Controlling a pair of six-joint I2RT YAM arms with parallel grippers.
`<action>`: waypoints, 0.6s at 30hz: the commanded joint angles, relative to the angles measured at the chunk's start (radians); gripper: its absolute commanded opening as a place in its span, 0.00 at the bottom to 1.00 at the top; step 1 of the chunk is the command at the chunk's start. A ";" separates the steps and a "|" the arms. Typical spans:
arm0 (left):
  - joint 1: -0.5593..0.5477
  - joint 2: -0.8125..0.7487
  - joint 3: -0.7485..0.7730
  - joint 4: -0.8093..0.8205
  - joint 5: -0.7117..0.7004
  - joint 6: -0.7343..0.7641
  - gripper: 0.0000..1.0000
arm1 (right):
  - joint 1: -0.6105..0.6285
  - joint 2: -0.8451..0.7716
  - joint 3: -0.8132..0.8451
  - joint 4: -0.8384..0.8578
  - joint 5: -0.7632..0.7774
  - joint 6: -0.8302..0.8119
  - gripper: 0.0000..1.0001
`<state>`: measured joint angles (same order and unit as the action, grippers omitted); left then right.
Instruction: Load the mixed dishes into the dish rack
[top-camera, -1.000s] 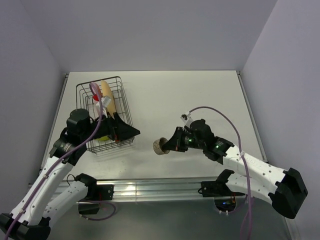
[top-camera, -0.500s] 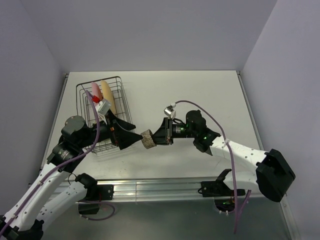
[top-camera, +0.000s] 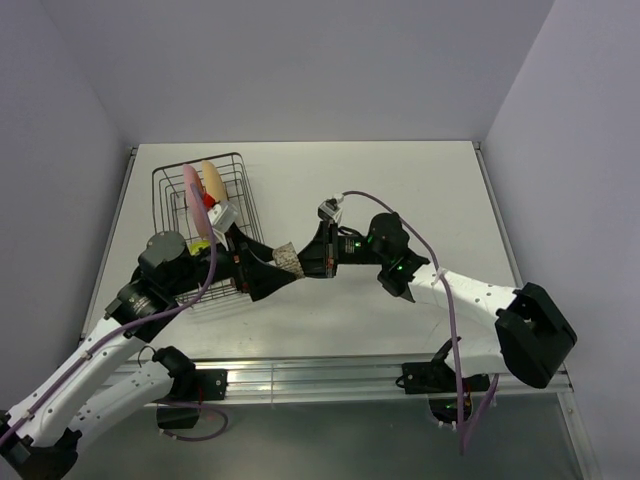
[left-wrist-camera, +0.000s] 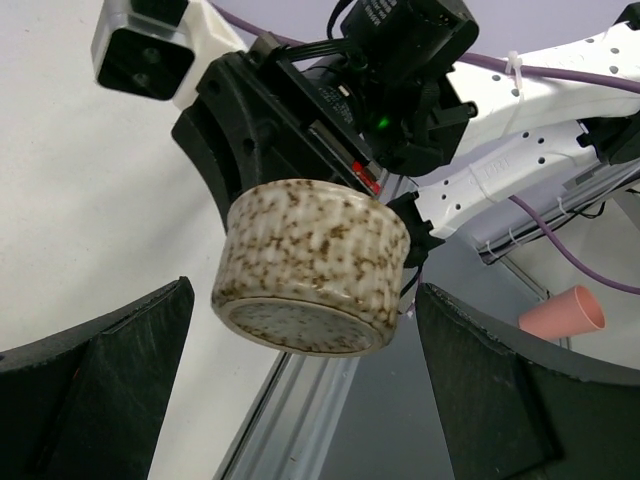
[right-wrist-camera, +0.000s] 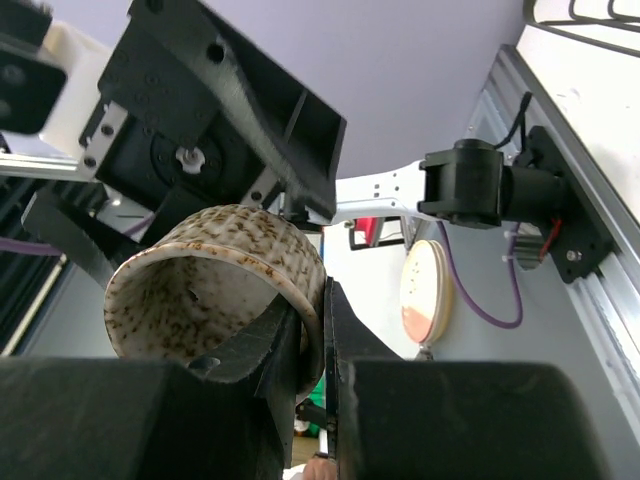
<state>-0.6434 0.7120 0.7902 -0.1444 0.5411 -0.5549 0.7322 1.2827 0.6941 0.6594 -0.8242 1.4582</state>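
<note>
The right tool (left-wrist-camera: 398, 228) holds a speckled cup (left-wrist-camera: 312, 265) between the left tool's (left-wrist-camera: 302, 290) spread fingers (left-wrist-camera: 95, 400).

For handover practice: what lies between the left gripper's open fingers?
The grey-beige cup, pinched by its wall in the right gripper, hangs between the fingers of the left gripper, touching neither; the left wrist view shows it.
</note>
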 joint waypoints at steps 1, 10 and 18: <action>-0.035 -0.002 0.006 0.060 -0.064 0.035 0.99 | -0.004 0.027 0.050 0.147 -0.012 0.068 0.00; -0.064 0.021 0.017 0.065 -0.102 0.035 0.88 | -0.002 0.067 0.036 0.236 -0.009 0.113 0.00; -0.067 0.024 0.021 0.051 -0.136 0.030 0.46 | -0.002 0.083 0.025 0.270 -0.009 0.131 0.00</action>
<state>-0.7036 0.7368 0.7902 -0.1158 0.4408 -0.5350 0.7303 1.3647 0.6952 0.8238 -0.8394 1.5738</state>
